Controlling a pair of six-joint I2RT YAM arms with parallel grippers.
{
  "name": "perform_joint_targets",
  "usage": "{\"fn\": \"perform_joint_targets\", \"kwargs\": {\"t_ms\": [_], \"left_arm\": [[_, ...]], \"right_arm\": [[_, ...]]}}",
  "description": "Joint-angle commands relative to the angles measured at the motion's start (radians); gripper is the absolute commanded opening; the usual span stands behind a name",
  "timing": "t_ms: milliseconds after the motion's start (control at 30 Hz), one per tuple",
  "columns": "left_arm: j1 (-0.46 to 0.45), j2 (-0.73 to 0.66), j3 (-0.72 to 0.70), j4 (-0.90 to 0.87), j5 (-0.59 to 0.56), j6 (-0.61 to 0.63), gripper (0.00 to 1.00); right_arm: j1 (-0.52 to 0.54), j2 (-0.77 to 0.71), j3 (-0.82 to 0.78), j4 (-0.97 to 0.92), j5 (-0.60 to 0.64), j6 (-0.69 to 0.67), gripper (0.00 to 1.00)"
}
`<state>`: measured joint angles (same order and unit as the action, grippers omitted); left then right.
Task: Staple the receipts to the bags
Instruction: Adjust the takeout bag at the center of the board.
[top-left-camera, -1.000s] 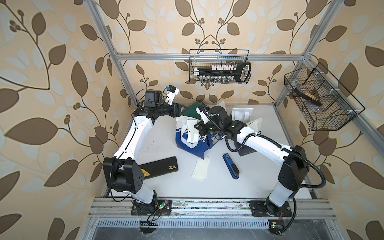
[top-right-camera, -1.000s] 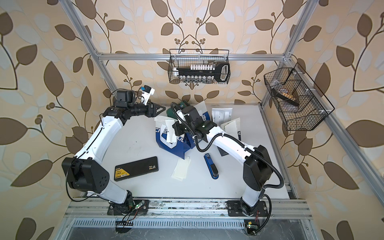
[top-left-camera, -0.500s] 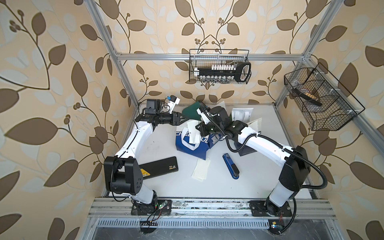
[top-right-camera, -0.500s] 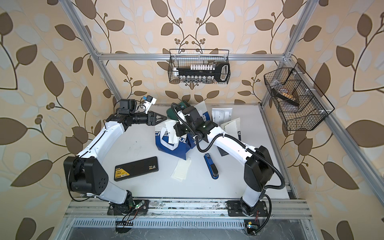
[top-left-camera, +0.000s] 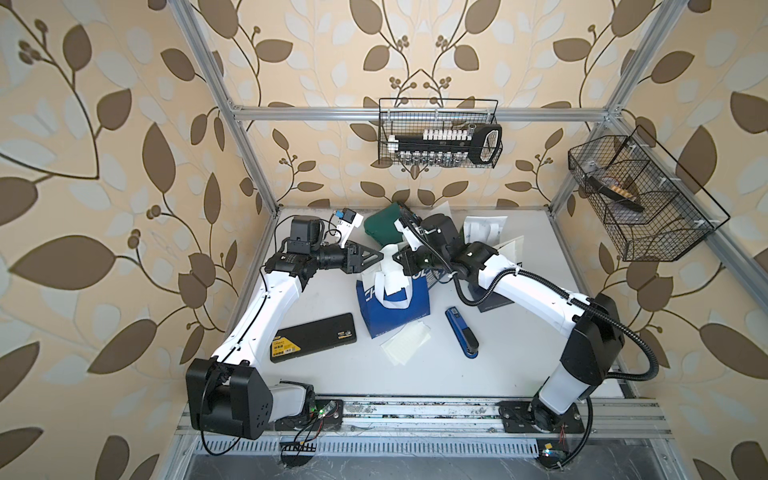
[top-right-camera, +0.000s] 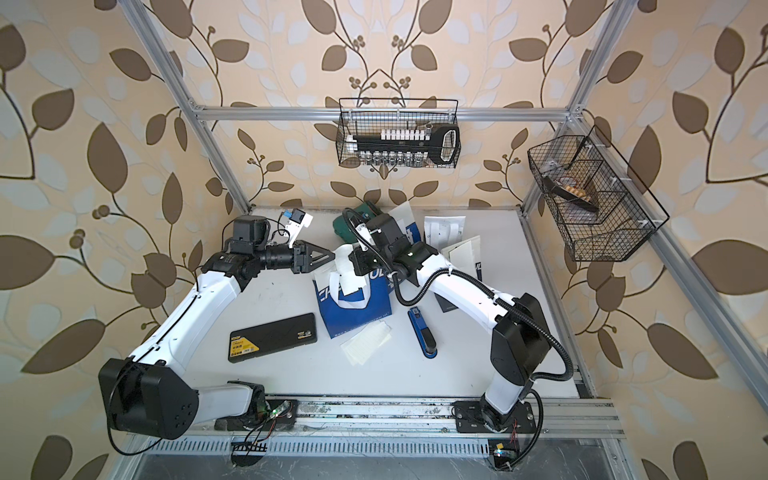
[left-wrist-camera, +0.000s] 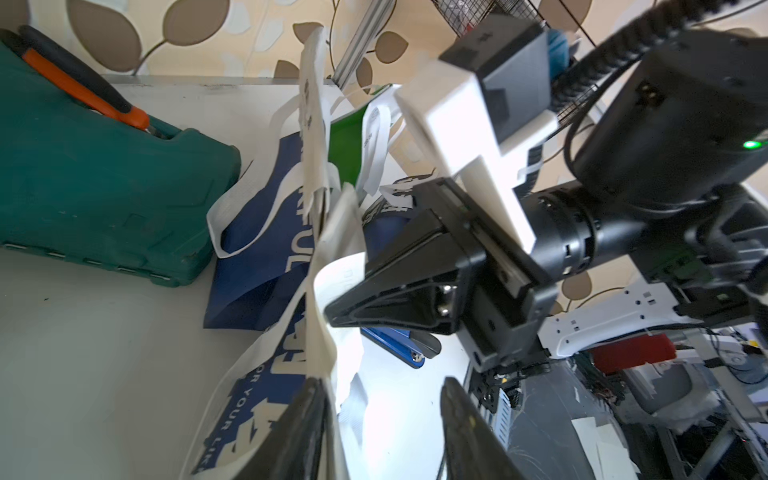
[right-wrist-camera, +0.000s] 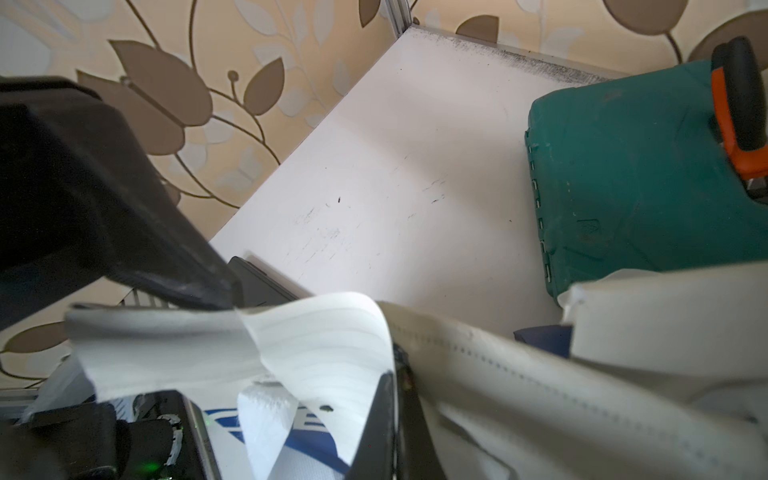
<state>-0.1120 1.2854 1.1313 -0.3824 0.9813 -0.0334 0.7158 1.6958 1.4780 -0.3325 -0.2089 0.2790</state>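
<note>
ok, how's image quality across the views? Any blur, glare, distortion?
Both top views: sharp, evenly lit, frame posts splayed by the wide lens. Left wrist: table blown out white beside the bag, its own fingers soft. Right wrist: left gripper a dark blur, receipt soft, green case crisp.

Nearer navy bag (left-wrist-camera: 249, 409), left wrist view: small white capitals reading in part "OR YOUR LI", under larger letters cut off by the frame. Farther navy bag (left-wrist-camera: 259, 232): large white letters ending "FUL". Yellow label (top-left-camera: 283, 345) on the black box (top-left-camera: 322, 334): print too small to read.
</note>
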Motion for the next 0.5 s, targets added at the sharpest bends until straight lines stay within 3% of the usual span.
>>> {"fn": "perform_joint_targets", "kwargs": {"t_ms": [0, 233, 467], "left_arm": [[-0.007, -0.016, 0.005, 0.021, -0.076, -0.003, 0.45], [-0.032, 0.02, 0.01, 0.007, -0.127, 0.019, 0.44], [-0.04, -0.009, 0.007, -0.04, -0.148, 0.044, 0.43]], "right_arm": [[-0.006, -0.051, -0.05, 0.021, -0.07, 0.037, 0.0], [-0.006, -0.087, -0.104, 0.025, -0.118, -0.013, 0.0], [-0.006, -0.034, -0.036, -0.03, -0.126, -0.076, 0.0]]}}
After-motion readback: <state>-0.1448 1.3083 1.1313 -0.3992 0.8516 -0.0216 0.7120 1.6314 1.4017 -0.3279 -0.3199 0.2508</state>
